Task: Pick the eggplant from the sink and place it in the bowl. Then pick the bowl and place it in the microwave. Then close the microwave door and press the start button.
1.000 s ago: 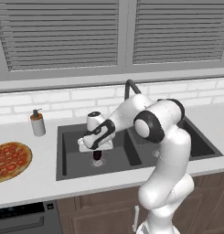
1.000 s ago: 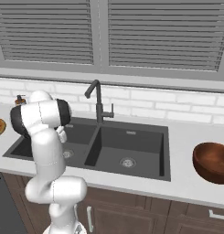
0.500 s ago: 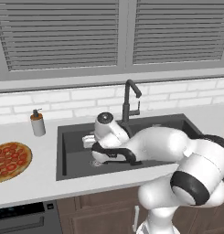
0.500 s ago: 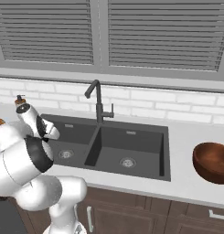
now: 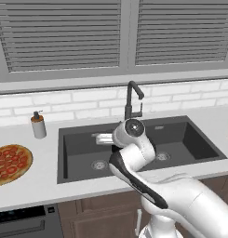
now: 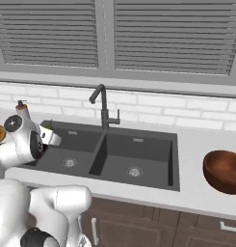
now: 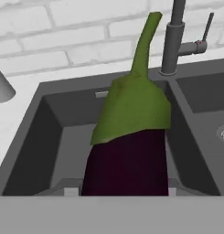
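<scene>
A dark purple eggplant with a green cap and a long green stem stands close in front of the hand camera. My gripper is shut on it, above the left basin of the dark grey sink. In the left base view my hand pokes out to the left from behind the arm, over the sink. In the right base view the hand sits at the sink's left end. The reddish-brown bowl rests on the counter at the right. The microwave is out of view.
The dark arched faucet rises behind the basin divider. A soap dispenser and a pizza sit on the counter to the left of the sink. An oven front lies below them. My folded arm fills the room in front of the sink.
The hand has come up out of the left basin with the eggplant. The arm has swung and folded low towards the camera. The sink and the counter have stayed in place.
</scene>
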Controlling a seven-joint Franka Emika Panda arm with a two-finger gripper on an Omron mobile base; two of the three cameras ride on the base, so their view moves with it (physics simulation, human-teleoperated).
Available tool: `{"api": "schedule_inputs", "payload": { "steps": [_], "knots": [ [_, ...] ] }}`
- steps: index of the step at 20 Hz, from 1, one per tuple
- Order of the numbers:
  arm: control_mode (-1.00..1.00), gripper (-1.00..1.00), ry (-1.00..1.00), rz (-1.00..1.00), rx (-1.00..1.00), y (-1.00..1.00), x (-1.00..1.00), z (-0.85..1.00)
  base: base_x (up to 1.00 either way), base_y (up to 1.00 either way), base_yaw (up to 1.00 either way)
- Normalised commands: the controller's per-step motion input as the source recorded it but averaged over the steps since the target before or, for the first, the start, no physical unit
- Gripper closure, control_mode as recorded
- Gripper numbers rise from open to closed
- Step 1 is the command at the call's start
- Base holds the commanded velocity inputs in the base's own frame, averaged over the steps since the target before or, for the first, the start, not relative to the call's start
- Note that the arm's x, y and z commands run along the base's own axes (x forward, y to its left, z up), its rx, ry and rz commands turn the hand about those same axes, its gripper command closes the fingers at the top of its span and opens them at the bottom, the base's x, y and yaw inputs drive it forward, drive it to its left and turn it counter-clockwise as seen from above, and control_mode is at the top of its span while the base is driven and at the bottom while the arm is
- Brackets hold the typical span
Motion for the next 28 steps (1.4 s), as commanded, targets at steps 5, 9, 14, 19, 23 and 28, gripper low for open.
{"api": "schedule_inputs", "payload": {
  "steps": [5, 9, 14, 19, 23, 28],
  "knots": [
    [-1.0, 1.0, 0.01, 0.0, 0.0, -0.51, -0.51, 1.0, 0.0, 0.0, 0.0],
    [-1.0, 1.0, 0.07, -0.02, 0.0, -0.89, -0.34, 0.99, 0.0, 0.0, 0.0],
    [-1.0, 1.0, 0.1, -0.07, -0.05, -1.0, -0.19, 0.6, 0.0, 0.0, 0.0],
    [-1.0, 1.0, 0.12, -0.09, -0.08, -1.0, -0.08, 0.51, 0.0, 0.0, 0.0],
    [-1.0, 1.0, 0.18, -0.11, -0.15, -1.0, -0.02, 0.23, 0.0, 0.0, 0.0],
    [-1.0, 1.0, 0.3, -0.12, -0.16, -1.0, 0.07, -0.02, 0.0, 0.0, 0.0]
  ]
}}
